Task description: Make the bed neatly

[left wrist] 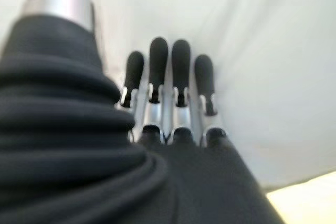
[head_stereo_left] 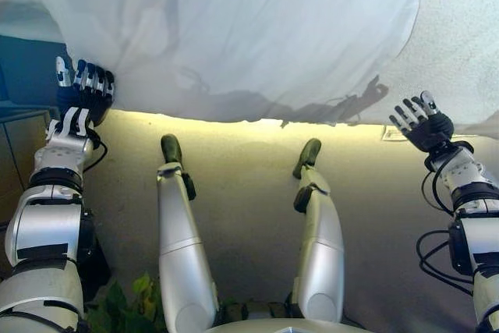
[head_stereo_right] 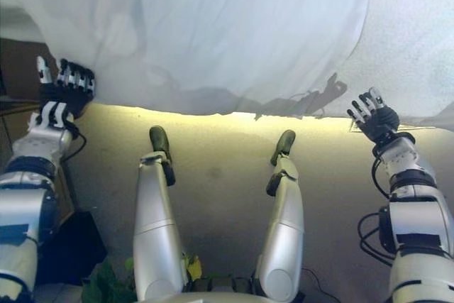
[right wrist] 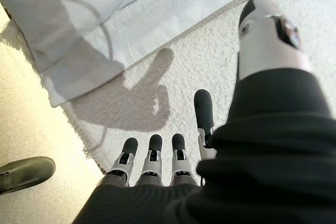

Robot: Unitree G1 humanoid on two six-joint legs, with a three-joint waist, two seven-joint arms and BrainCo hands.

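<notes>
Risk first: the thin white bed sheet point(head_stereo_left: 249, 29) hangs crooked over the near side of the bed, its loose corner point(right wrist: 55, 98) drooping past the cream textured blanket point(head_stereo_left: 460, 29) w/ the frayed hem, so any uneven tug prob drags one side lower and leaves it skewed, not neat. Second worry: neither hand has a grip rn, so a pull from here could just slide off the fabric. Left hand point(head_stereo_left: 84, 83) is up at the sheet's lower left edge, fingers point(left wrist: 173, 72) straight and close together, tips at or against the white cloth; can't tell for sure if they press it, nothing pinched. Right hand point(head_stereo_left: 421, 121) is off to the right, fingers spread and relaxed, holding nothing, hovering by the blanket's hem, apart from the sheet corner. If that hand reaches for the corner it may snag the fraying fringe point(right wrist: 84, 145) instead. Sheet itself is draped and wrinkled, covering most of the bed ahead; right part of the blanket is bare, so the job looks far from done.
</notes>
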